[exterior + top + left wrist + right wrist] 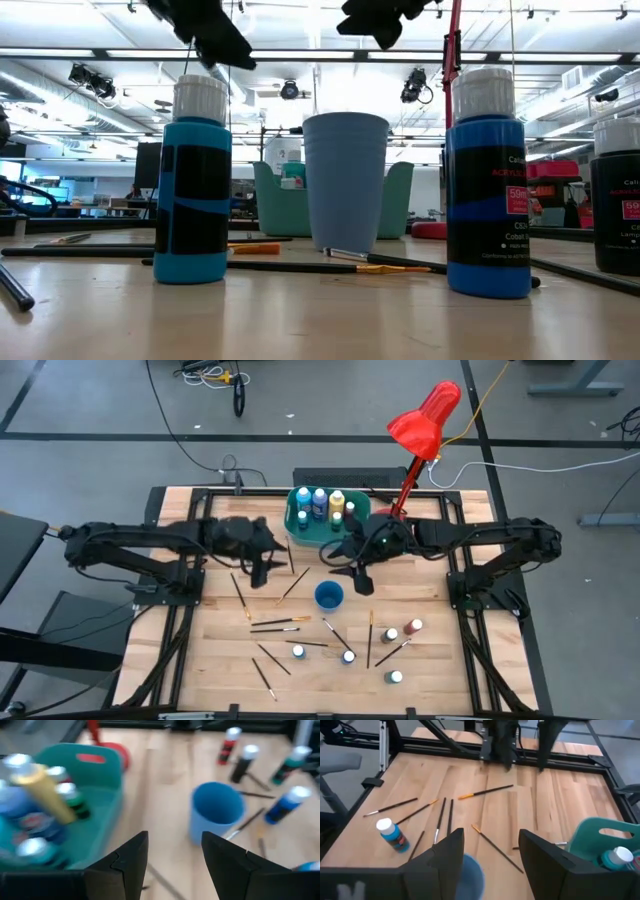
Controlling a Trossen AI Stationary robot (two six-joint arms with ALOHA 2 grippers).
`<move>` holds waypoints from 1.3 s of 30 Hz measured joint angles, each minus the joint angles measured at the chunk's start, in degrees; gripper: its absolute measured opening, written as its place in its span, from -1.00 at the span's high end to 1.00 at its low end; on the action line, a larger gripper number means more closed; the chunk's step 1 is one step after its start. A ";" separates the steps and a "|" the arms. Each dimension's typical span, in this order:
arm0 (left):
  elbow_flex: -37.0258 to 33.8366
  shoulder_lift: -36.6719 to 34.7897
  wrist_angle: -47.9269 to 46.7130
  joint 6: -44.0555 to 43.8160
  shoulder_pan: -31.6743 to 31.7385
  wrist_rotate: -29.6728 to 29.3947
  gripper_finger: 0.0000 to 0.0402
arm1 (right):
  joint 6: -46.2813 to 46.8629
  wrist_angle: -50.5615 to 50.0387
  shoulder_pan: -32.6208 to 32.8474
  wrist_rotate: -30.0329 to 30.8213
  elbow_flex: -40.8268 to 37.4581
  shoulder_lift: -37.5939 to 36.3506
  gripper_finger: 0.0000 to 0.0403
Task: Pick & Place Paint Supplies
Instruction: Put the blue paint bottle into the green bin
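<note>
Two plastic paint bottles stand closest in the low view: a teal bottle with a ribbed white cap and a cobalt bottle with a glossy printed label, both upright on the pale wooden desk. Between them, farther back, a smooth blue cup stands open-mouthed, a thin dark brush with an orange ferrule lying at its foot.

From above, slim brushes lie scattered over the near half of the desk, among several upright bottles toward the near right. Far from these, the teal tub, rounded at the corners with cut-out handles, holds more bottles, white-capped and one cream-yellow. A red lamp with a glossy shade leans just right of the tub.

The left gripper hovers left of the tub, its matte black fingers half open with nothing between them. The right gripper hangs just right of the cup, near the tub's near edge, its angular fingers likewise half open and empty.
</note>
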 joint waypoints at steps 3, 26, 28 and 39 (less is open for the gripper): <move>-5.86 0.02 10.77 -1.77 -2.99 4.22 0.03 | -0.01 0.32 0.44 0.04 0.00 0.00 0.05; -28.34 12.76 61.35 -13.68 -25.36 -2.22 0.03 | -1.09 4.64 0.46 0.01 0.00 0.07 0.05; -26.99 17.00 63.87 -9.62 -26.98 -2.58 0.03 | -2.33 4.73 0.46 0.00 0.00 0.07 0.05; -16.37 33.73 65.58 -3.25 -29.91 2.58 0.03 | -3.13 4.99 0.46 -0.01 0.00 0.07 0.05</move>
